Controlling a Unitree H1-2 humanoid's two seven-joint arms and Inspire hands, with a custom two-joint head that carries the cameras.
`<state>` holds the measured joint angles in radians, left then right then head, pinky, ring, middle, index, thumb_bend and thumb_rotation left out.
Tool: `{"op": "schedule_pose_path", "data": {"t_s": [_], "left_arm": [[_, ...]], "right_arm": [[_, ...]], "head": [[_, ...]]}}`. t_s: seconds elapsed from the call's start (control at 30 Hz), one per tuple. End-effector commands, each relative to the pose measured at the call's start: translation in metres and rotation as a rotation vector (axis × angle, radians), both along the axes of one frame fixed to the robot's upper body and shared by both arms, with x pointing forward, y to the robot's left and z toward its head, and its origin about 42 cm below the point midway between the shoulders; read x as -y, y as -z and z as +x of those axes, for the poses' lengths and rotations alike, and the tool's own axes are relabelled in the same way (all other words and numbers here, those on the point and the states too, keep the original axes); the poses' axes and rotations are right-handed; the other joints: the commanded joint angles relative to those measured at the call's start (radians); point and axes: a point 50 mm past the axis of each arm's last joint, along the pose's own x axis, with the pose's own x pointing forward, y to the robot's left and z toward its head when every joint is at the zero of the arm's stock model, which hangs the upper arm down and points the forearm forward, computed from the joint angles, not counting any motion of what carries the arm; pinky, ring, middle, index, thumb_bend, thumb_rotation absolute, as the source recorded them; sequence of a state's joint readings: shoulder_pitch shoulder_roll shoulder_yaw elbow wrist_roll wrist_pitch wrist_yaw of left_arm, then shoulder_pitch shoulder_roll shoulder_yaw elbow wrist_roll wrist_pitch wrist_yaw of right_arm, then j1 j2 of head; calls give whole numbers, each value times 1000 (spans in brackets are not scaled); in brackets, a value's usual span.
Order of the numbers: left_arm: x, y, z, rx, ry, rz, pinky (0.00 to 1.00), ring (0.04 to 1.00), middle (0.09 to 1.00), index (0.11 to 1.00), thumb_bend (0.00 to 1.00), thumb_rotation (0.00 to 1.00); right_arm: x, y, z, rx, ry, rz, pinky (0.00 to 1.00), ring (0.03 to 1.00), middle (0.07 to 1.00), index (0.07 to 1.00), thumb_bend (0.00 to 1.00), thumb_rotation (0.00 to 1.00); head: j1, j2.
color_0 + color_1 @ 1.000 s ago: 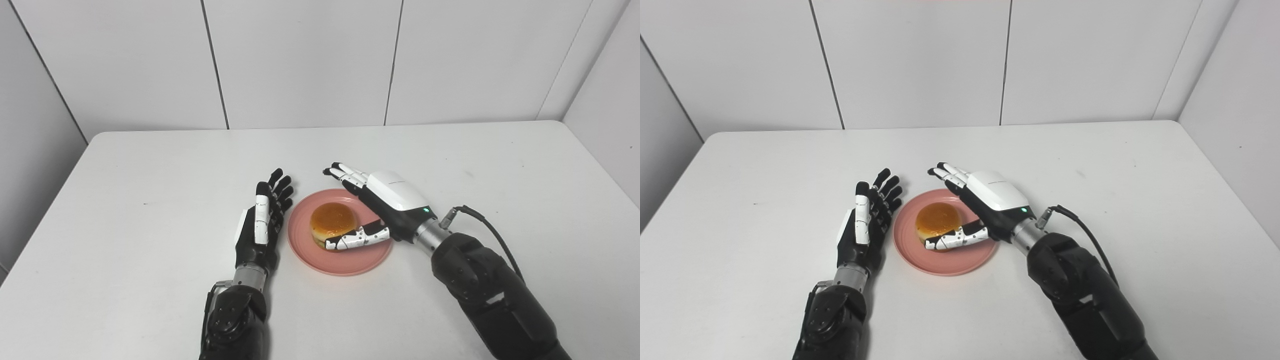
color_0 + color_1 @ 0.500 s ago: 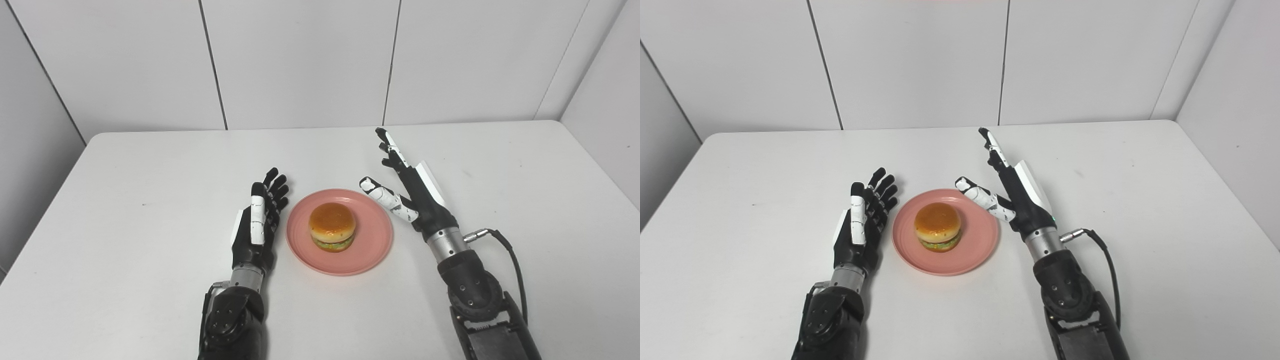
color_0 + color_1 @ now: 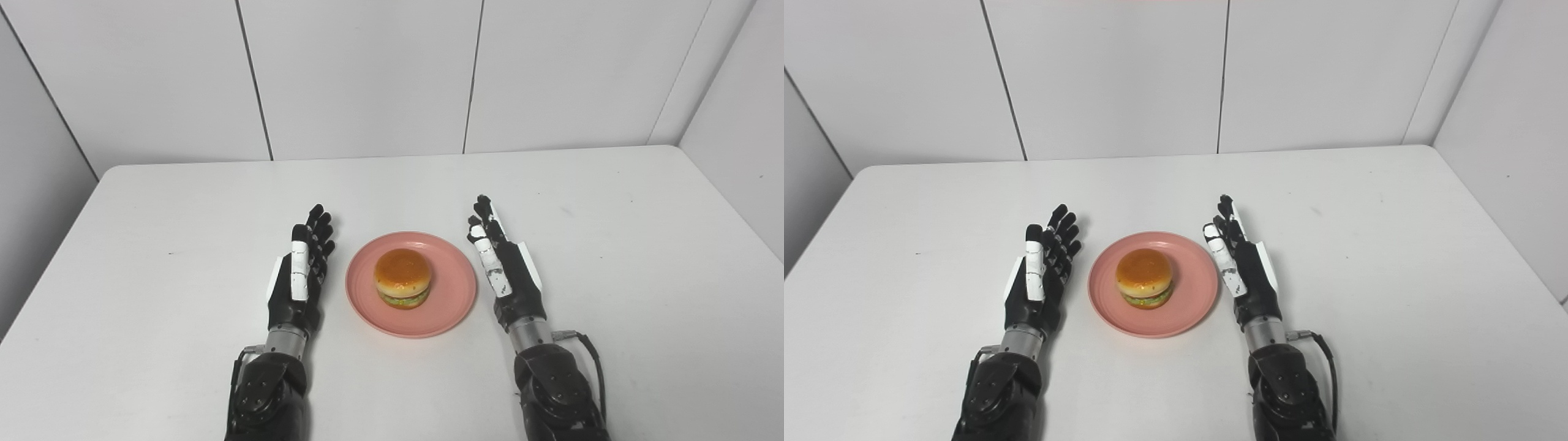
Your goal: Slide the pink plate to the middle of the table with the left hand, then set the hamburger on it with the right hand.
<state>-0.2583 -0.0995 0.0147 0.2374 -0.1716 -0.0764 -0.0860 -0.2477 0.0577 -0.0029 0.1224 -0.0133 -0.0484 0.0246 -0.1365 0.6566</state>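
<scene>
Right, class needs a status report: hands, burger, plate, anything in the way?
Left hand open, right hand open, flanking the plate. Toy hamburger sits on round pink plate, mid white table. Nothing in the way.

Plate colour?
Pink, plain, no pattern. The plate shows best in the left eye view, under the hamburger.
</scene>
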Motion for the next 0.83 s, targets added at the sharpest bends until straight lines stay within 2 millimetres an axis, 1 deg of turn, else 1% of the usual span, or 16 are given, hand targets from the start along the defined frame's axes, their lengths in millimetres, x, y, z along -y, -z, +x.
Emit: {"op": "schedule_pose_path", "data": {"t_s": [0.0, 0.03, 0.17, 0.23, 0.37, 0.47, 0.67, 0.8], "left_arm": [[0, -10, 5, 55, -3, 14, 995, 981, 970, 945, 797, 1000], [-1, -9, 5, 57, -6, 18, 993, 975, 967, 944, 801, 1000], [-1, -9, 5, 62, -6, 23, 989, 965, 962, 944, 802, 1000], [-2, -10, 4, 61, -2, 30, 996, 971, 966, 950, 799, 1000], [-1, -11, 5, 64, 5, 31, 1000, 981, 974, 957, 805, 1000], [0, -12, 4, 63, 4, 34, 1000, 983, 976, 959, 795, 1000], [6, -11, 3, 54, 13, 36, 1000, 991, 988, 969, 814, 1000], [10, -11, 3, 61, 34, 47, 1000, 1000, 1000, 979, 822, 1000]], "right_arm": [[-3, -10, -1, 68, 9, 31, 964, 986, 1000, 1000, 625, 962], [-3, -8, -2, 66, 7, 33, 964, 983, 1000, 1000, 625, 963], [-6, -3, -7, 51, -13, 39, 978, 982, 1000, 1000, 570, 981], [-8, -2, -8, 50, -20, 48, 993, 984, 1000, 1000, 553, 969], [-9, 0, -8, 55, -18, 44, 997, 984, 1000, 1000, 574, 944], [-6, -1, -9, 63, -2, 26, 989, 986, 1000, 1000, 580, 952], [3, -1, -10, 55, 22, 54, 996, 994, 1000, 1000, 587, 928], [10, -2, -8, 54, 21, 61, 1000, 1000, 1000, 1000, 606, 925]], "head": [[1, -1], [1, -1], [4, 6], [6, 7], [6, 9], [11, 12], [50, 19], [60, 17]]}}
